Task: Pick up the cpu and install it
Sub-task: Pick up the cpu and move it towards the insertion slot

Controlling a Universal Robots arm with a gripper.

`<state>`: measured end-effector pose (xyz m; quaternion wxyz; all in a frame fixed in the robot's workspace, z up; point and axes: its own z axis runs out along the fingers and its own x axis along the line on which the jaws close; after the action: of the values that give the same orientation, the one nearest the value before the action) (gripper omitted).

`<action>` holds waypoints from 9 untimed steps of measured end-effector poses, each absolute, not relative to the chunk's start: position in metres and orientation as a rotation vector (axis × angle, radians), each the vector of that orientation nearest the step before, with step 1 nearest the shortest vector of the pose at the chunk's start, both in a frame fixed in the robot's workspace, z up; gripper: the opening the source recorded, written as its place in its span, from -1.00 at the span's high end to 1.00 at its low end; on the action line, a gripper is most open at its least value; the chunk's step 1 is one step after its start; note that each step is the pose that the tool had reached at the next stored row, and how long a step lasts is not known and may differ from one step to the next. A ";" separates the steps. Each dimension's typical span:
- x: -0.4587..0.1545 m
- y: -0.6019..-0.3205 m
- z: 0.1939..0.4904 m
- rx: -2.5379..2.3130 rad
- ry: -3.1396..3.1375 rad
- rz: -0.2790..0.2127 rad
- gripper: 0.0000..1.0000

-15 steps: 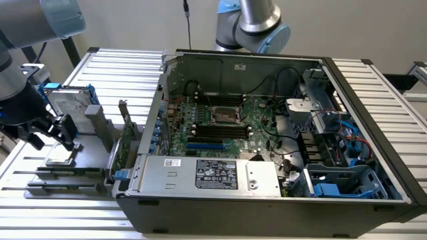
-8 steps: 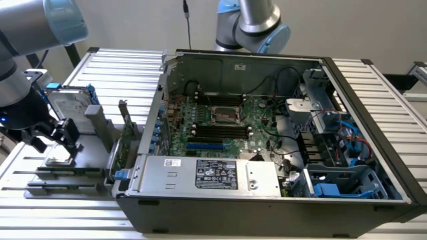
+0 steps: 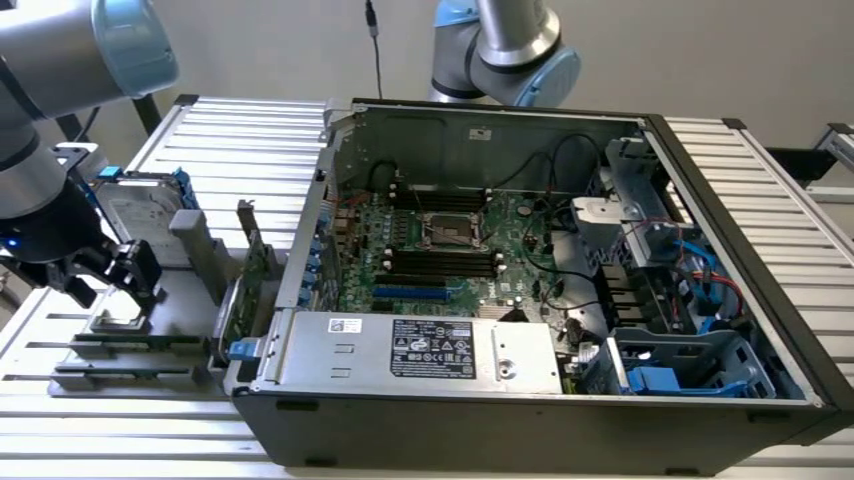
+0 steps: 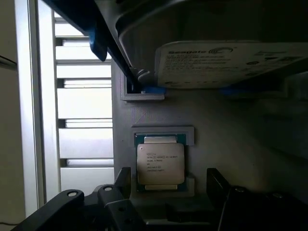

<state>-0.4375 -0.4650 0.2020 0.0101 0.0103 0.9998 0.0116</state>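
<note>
CPU (image 4: 160, 163) lies flat in a recess of the grey holder (image 4: 231, 125) at the exterior view's left; the open end effector (image 4: 169, 178) hovers above it, gripping nothing.

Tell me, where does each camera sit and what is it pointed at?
Exterior view: off the arm, above the open case, looking down into it; the arm and gripper show at the exterior view's left.
Wrist view: on the wrist, looking down past the open fingers at the cpu in its tray.
Shared: the gripper, tray and hard drive.
</note>
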 end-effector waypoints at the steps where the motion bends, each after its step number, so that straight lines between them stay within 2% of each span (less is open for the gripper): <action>1: -0.438 -0.465 0.202 0.032 3.121 0.036 -0.47; 9: -0.439 -0.464 0.199 0.032 3.122 0.043 -0.47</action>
<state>-0.4389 -0.4640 0.1995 0.0098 0.0103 0.9998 0.0137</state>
